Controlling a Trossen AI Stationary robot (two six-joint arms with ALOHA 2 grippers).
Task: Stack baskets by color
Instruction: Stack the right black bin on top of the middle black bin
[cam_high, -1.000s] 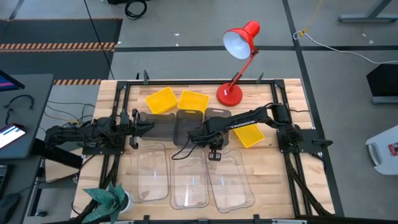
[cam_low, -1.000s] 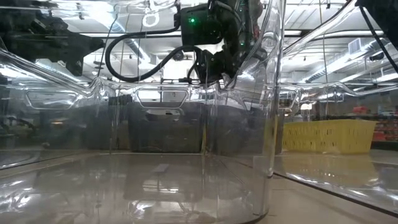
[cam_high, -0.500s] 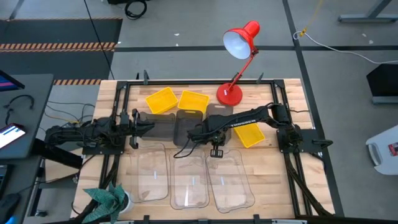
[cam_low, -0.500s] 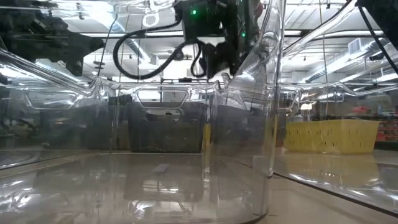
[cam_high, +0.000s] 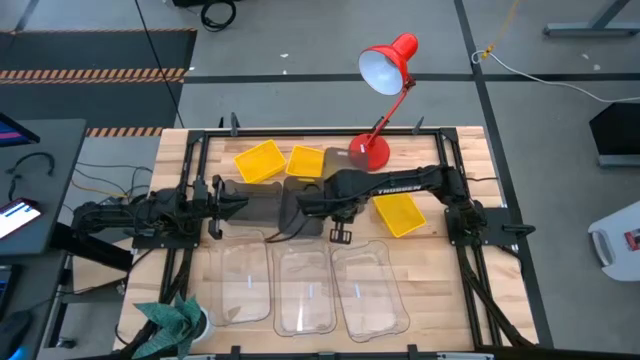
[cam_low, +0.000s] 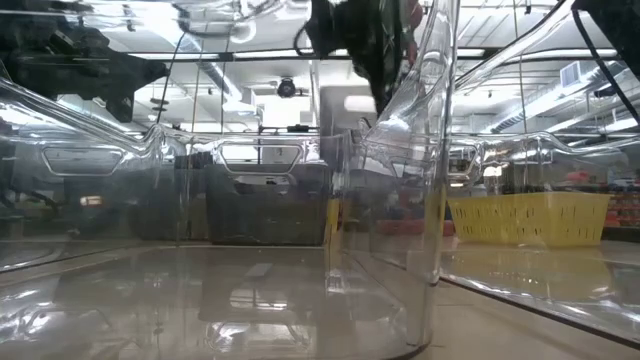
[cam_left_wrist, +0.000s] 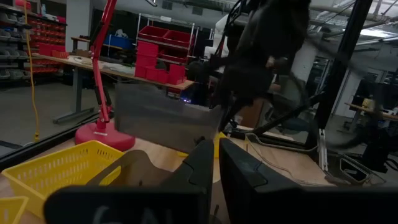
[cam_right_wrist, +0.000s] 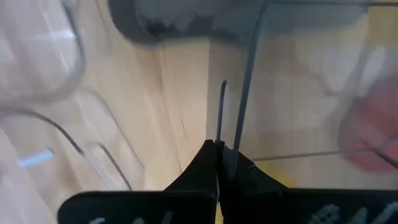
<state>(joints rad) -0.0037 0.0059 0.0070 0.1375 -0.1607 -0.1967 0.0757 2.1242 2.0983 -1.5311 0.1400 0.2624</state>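
Observation:
My right gripper (cam_high: 338, 215) is over the table's middle, shut on a smoky-grey basket (cam_left_wrist: 165, 115) that hangs in the air. Two more grey baskets (cam_high: 255, 205) (cam_high: 303, 215) rest on the table beside it. Two yellow baskets (cam_high: 259, 161) (cam_high: 310, 162) sit at the far side and a third (cam_high: 398, 214) at the right. Three clear baskets (cam_high: 243, 285) (cam_high: 305, 290) (cam_high: 370, 288) stand in a row along the near side. My left gripper (cam_high: 215, 205) waits at the left, shut, holding nothing. My right gripper pinches the thin upper edge of one wall (cam_right_wrist: 225, 127) of the smoky-grey basket between its two fingers, one finger on each face of the wall. The fingers come from above, pointing down. The basket is lifted clear of the table and hangs tilted toward the far side.
A red desk lamp (cam_high: 385, 75) stands at the far edge, its base (cam_high: 372, 152) just behind the lifted basket. A dark green bundle (cam_high: 175, 320) lies at the near left corner. Black frame rails (cam_high: 190, 170) run along the table's sides.
My right gripper has risen and drifted slightly toward the far edge. The smoky-grey basket has come up with it, off the table and clear, and now hangs tilted in front of the lamp's base.

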